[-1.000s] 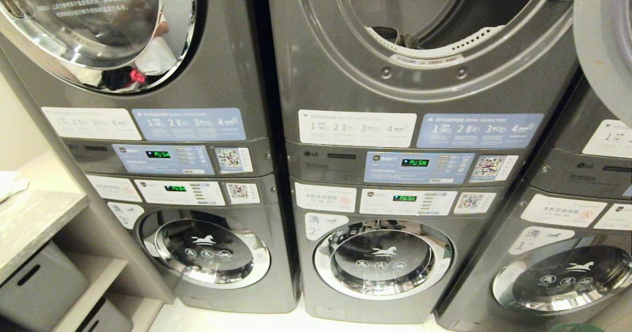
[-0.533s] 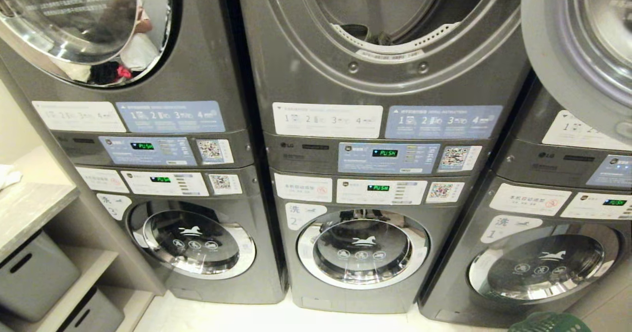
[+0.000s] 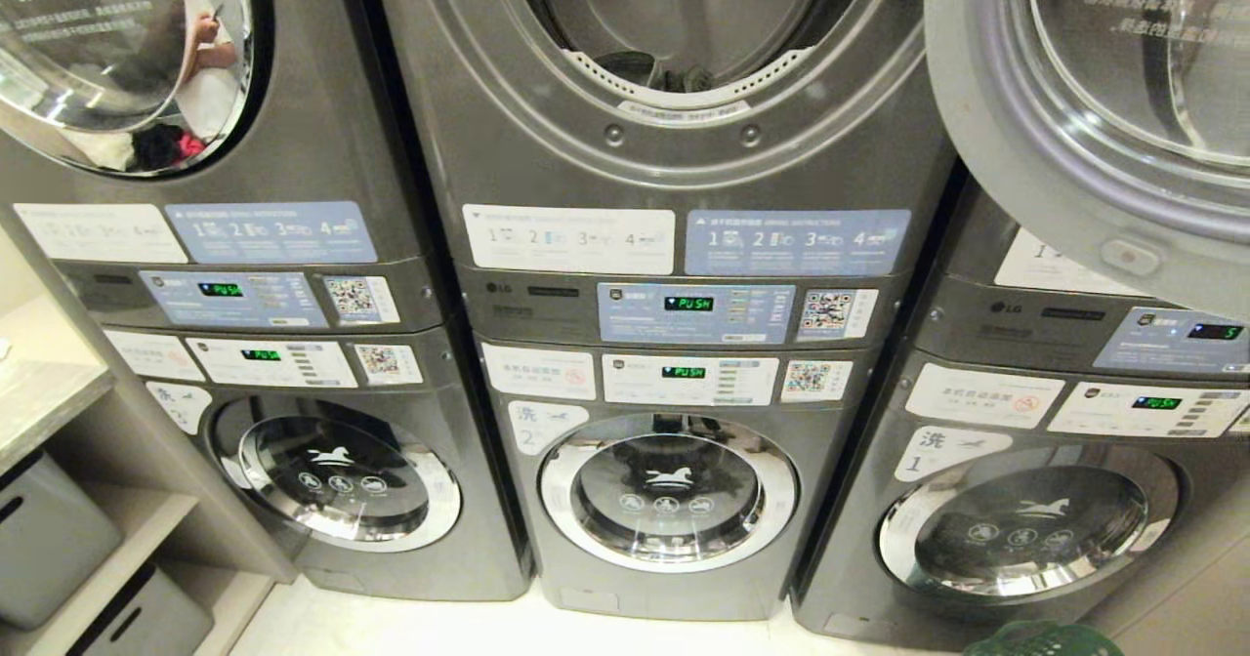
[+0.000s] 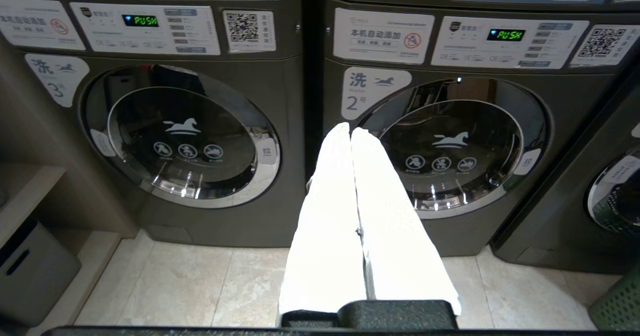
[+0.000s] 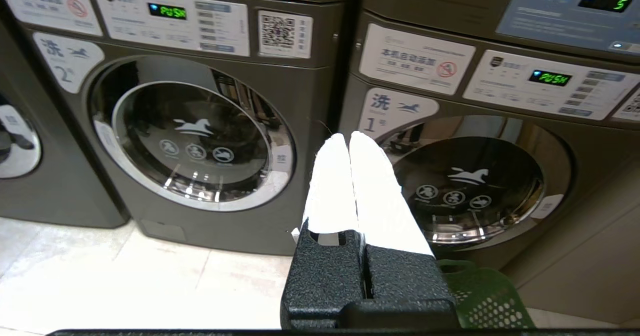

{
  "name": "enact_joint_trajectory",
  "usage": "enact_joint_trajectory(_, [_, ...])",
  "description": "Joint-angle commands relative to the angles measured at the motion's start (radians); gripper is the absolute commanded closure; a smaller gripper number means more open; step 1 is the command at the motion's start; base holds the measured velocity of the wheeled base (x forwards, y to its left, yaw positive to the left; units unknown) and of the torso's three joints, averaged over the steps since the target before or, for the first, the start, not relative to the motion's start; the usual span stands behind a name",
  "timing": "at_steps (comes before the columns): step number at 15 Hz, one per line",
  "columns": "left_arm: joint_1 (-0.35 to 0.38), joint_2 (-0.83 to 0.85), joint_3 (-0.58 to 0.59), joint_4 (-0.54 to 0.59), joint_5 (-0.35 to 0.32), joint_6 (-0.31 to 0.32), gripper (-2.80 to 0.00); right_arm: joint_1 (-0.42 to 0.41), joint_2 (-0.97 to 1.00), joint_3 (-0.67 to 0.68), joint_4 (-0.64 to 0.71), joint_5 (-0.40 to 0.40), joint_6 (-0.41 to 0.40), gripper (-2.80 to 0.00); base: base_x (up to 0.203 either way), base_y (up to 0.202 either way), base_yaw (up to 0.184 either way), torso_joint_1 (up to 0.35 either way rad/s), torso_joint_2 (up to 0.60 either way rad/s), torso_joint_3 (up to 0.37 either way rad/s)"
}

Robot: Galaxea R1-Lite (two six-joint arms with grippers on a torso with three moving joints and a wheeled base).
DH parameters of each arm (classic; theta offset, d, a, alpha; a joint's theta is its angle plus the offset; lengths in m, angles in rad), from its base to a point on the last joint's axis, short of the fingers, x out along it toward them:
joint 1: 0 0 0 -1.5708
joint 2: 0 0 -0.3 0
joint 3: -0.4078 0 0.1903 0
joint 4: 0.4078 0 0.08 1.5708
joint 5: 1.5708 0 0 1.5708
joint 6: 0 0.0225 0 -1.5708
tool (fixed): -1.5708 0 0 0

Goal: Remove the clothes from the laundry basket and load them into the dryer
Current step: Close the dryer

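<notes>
three stacked grey washer-dryer units, middle dryer (image 3: 674, 70) door (image 3: 1104, 129) swung open right, dark clothes (image 3: 674, 75) inside drum, green laundry basket (image 3: 1045, 639) rim bottom right

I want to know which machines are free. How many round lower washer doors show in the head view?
3, all shut: the left washer door, the middle washer door and the right washer door, side by side just above the floor. More may stand beyond the picture's edges.
</notes>
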Motion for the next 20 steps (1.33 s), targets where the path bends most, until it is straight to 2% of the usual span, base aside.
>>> enact_joint_trajectory(1, [0.000,0.000,0.000,0.000,0.001,0.001,0.00,0.000,0.001,0.001,0.000,0.000,-0.003,0.00,0.000,-0.194,-0.003,-0.002,0.00,0.004])
enact_joint_trajectory(16, [0.000,0.000,0.000,0.000,0.001,-0.002,0.00,0.000,0.001,-0.003,-0.005,0.007,-0.005,0.00,0.000,-0.195,0.001,0.002,0.00,0.003])
enact_joint_trajectory(18, [0.000,0.000,0.000,0.000,0.002,-0.002,0.00,0.000,0.003,-0.075,0.003,0.002,-0.006,0.00,0.000,-0.180,-0.004,0.008,0.00,0.001])
enact_joint_trajectory(20, [0.000,0.000,0.000,0.000,0.002,-0.002,0.00,0.000,0.054,-0.204,0.029,0.002,-0.005,0.00,0.000,-0.054,-0.001,0.001,0.00,0.001])
